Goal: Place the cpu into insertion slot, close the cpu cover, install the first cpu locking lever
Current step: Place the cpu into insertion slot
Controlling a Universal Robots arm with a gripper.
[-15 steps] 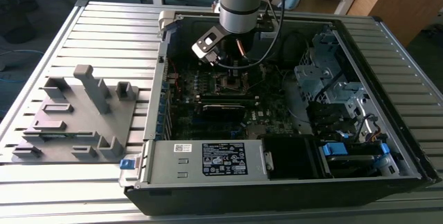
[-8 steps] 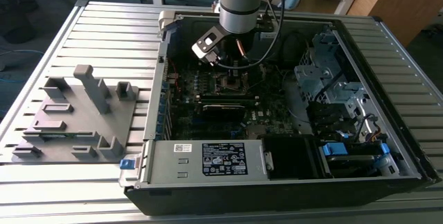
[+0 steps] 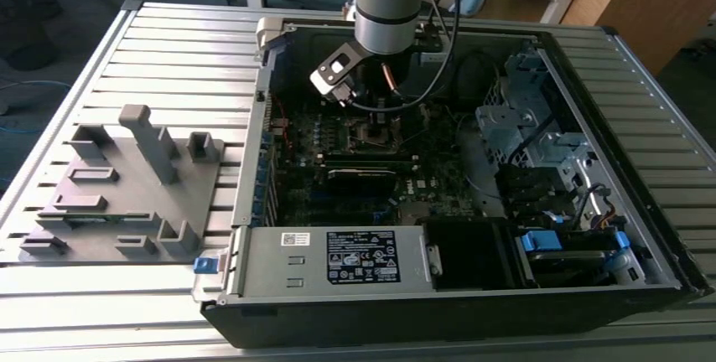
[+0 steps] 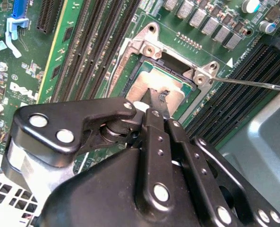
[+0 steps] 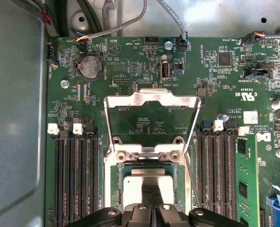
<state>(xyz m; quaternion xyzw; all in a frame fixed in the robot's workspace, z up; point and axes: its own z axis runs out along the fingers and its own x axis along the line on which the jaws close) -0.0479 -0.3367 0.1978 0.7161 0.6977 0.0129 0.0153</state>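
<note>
The cpu (image 5: 147, 182) lies flat in the insertion slot (image 5: 114, 189), its dull silver top (image 4: 142, 87) showing in both wrist views. The cpu cover (image 5: 151, 100), a silver frame with an open centre, stands flipped up on its hinge beside the socket. A thin wire locking lever (image 4: 253, 84) sticks out from the socket's corner and also runs along its side (image 5: 190, 182). My gripper (image 4: 157, 97) hangs right over the cpu with its narrow fingers shut together, tips at or just above the metal top. The exterior view places my gripper (image 3: 375, 109) above the socket (image 3: 375, 133) in the open computer case.
Memory slots (image 5: 76, 179) flank the socket, with a green module (image 5: 246, 179) on one side. Cables (image 3: 453, 60) hang beside the arm. A drive cage (image 3: 526, 119) lies at the exterior view's right, a power supply (image 3: 335, 257) at the front, and a grey fixture plate (image 3: 123, 186) at the left.
</note>
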